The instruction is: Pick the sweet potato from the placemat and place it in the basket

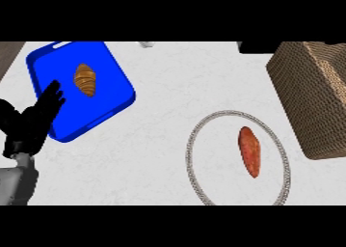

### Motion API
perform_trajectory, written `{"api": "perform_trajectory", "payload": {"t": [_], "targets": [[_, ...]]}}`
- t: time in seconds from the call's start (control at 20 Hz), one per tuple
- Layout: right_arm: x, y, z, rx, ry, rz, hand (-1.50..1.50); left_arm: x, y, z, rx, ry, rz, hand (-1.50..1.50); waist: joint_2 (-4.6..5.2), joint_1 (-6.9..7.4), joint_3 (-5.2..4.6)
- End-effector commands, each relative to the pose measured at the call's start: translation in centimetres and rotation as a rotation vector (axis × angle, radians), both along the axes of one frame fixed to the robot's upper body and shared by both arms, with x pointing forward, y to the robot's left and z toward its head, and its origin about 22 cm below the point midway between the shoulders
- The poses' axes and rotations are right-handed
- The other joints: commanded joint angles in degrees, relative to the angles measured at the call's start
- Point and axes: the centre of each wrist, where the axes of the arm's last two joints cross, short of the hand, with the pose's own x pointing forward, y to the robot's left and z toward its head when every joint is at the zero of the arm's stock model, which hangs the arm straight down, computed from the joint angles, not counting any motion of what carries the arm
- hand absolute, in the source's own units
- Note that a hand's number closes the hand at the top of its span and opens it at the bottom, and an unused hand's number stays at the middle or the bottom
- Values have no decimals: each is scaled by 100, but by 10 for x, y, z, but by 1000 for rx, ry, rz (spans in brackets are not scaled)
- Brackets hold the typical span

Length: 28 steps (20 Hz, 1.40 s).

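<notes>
Task not yet begun: the sweet potato (249, 151) lies untouched on the round placemat (192, 159) near the table's (168, 96) front edge, the basket (314, 96) stands beside it, and the left hand (26, 123) rests open, fingers straight, at the left edge.

Rough woven wicker basket (314, 96)

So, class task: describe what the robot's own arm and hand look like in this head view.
Only the left arm shows. Its hand is black all over, with slim fingers and a thumb. Below it sits a short dark wrist section, then a smooth light-grey forearm. No cables show. The right hand is out of view.
</notes>
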Motion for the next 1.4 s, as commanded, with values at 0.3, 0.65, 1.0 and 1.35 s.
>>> {"api": "perform_trajectory", "payload": {"t": [0.3,0.65,1.0,1.35], "targets": [[-13,-40,-79,170,-4,-20,-150,10,-2,-3,-8,-6,9,0,18,-16,8],[-23,-24,-148,219,-52,-26,-150,0,-11,-1,-6,-5,-9,0,9,11,6],[-14,-2,-207,345,-44,-58,-150,-1,0,9,9,9,0,0,8,23,4],[4,38,-247,212,-6,-58,-150,-7,4,-2,2,10,-21,0,12,54,2]]}}
